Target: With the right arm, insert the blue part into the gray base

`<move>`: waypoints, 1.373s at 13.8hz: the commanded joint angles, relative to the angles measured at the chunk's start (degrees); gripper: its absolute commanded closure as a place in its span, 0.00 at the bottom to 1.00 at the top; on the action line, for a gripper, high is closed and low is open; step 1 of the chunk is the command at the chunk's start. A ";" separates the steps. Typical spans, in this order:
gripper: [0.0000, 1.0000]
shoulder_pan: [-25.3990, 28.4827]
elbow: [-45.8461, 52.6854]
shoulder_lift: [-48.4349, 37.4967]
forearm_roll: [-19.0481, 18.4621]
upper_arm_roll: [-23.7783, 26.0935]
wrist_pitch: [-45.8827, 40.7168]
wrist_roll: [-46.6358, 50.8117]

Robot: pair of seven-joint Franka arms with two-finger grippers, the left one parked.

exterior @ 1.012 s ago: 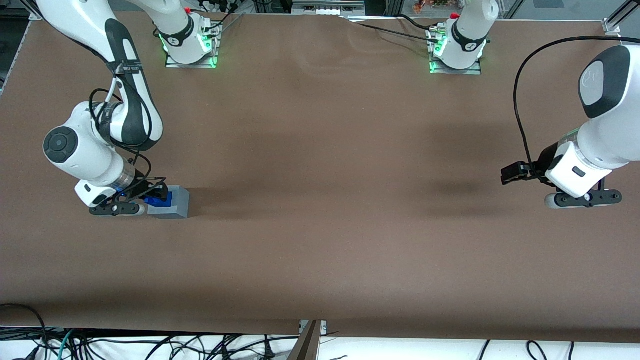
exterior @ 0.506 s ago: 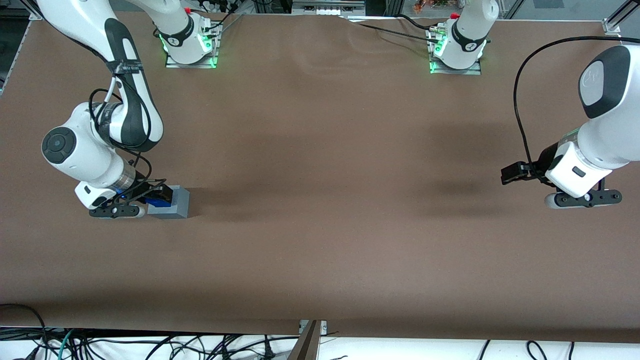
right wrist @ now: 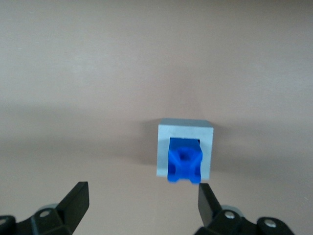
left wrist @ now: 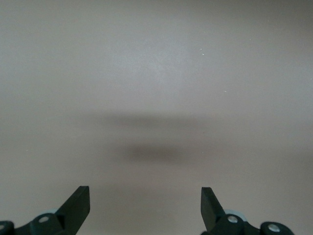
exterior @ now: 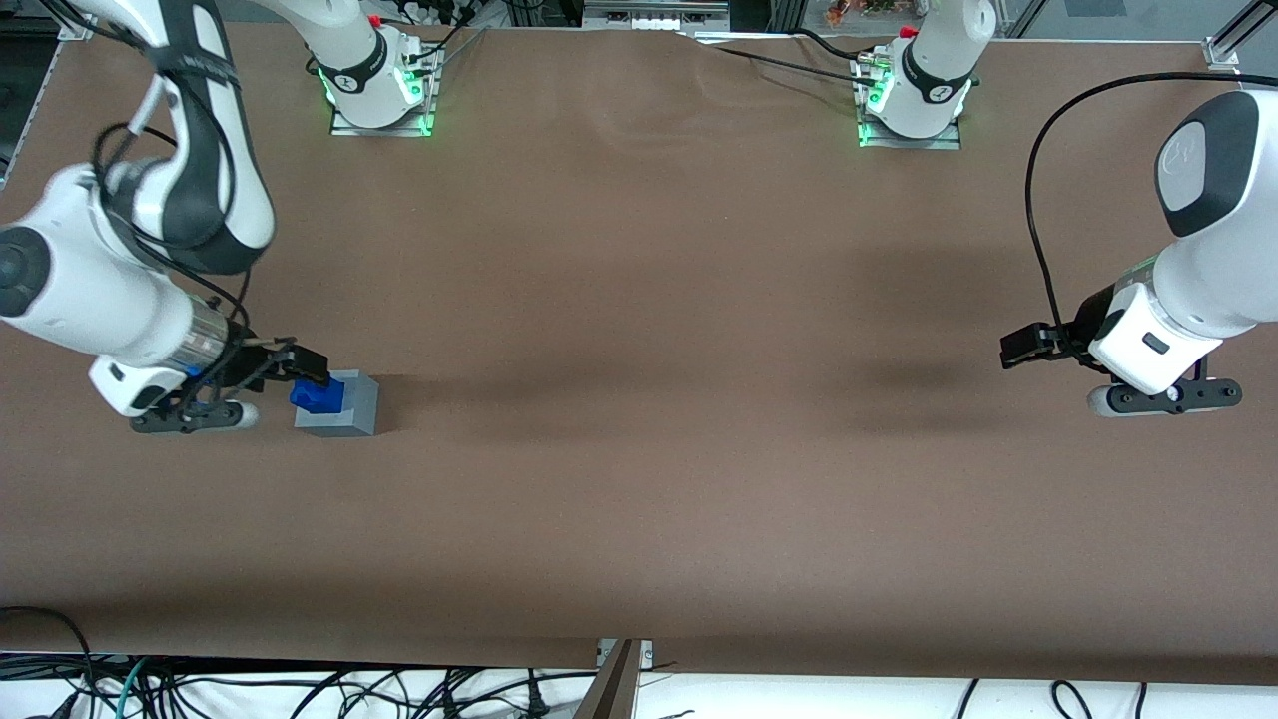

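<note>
Blue part point(right wrist: 184, 165) seated in gray base point(right wrist: 185, 130); gripper point(right wrist: 142, 205) above (fingers spread, empty).

The blue part point(right wrist: 184, 165) looks like glossy plastic, the gray base point(right wrist: 185, 133) matt plastic; the brown worktop point(exterior: 639, 479) is matt, cloth-like; the open tool point(right wrist: 142, 205) is matt black.

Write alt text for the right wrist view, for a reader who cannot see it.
A small deep-blue knobby plastic part sits in the recess of a light gray plastic block on a brown table surface. The right arm's tool hovers above, its two black fingers open and holding nothing.
</note>
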 commanded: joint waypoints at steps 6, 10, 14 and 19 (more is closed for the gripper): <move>0.01 -0.06 -2.15 -14.19 -6.93 -0.26 -12.99 2.30; 0.01 -0.06 -1.62 -14.63 -9.21 0.44 -14.31 2.13; 0.01 0.55 -0.83 -14.63 -9.75 1.06 -15.01 2.21; 0.01 -12.74 -0.74 -14.54 -9.84 13.38 -15.37 2.13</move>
